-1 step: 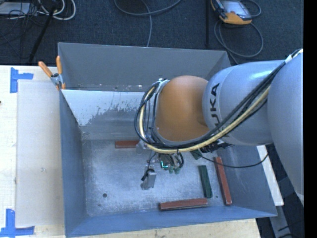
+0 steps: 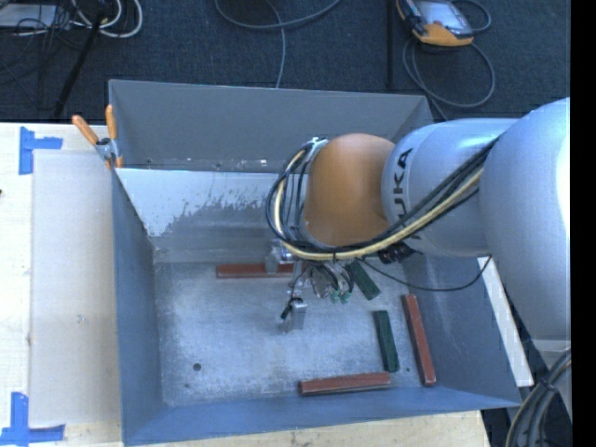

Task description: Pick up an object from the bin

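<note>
Currently the gripper (image 2: 295,311) hangs low over bare floor near the middle of the grey metal bin (image 2: 135,277), below the orange wrist cover (image 2: 345,189). Whether it stands apart or together cannot be told from this angle. Nothing is seen clamped in it.

Progress: the pick is not yet done. No object is lifted, and all five bars lie flat on the bin floor. Closing on an object and raising it are both left to do.

Nearest object: the back reddish-brown bar (image 2: 242,270), lying at the foot of the far wall. Its long axis runs left to right across the view, and its right end points at the gripper assembly, close beside it. In my judgement it is the likeliest candidate, though the gripper is not round it.

Next nearest: a slanted dark green bar (image 2: 366,284), partly under the wrist, running from upper left to lower right.

Further out on the right: an upright dark green bar (image 2: 386,341) and the right reddish-brown bar (image 2: 419,338), side by side, long axes near to far. The front reddish-brown bar (image 2: 345,384) lies crosswise by the near wall.
</note>
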`<state>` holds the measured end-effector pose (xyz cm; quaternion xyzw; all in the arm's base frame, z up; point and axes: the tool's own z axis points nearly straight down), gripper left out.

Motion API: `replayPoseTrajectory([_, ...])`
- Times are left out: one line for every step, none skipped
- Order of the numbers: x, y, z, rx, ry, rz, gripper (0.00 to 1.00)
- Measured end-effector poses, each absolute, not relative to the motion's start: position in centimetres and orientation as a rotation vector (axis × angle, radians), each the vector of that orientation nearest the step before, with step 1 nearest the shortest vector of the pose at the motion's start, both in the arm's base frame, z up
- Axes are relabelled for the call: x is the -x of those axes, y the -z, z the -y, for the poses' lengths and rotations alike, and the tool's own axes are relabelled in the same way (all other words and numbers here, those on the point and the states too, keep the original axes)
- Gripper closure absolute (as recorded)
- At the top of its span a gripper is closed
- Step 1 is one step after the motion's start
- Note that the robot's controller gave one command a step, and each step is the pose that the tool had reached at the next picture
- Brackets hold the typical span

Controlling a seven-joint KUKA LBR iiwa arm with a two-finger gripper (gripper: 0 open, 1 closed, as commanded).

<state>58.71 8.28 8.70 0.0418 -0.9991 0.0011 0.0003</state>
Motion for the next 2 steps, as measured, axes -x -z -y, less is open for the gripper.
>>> replayPoseTrajectory([-61.97, -6.96, -13.08, -0.176, 0.003, 3.141, 0.00])
replayPoseTrajectory([-62.00, -7.22, -12.87, -0.168, 0.003, 3.143, 1.00])
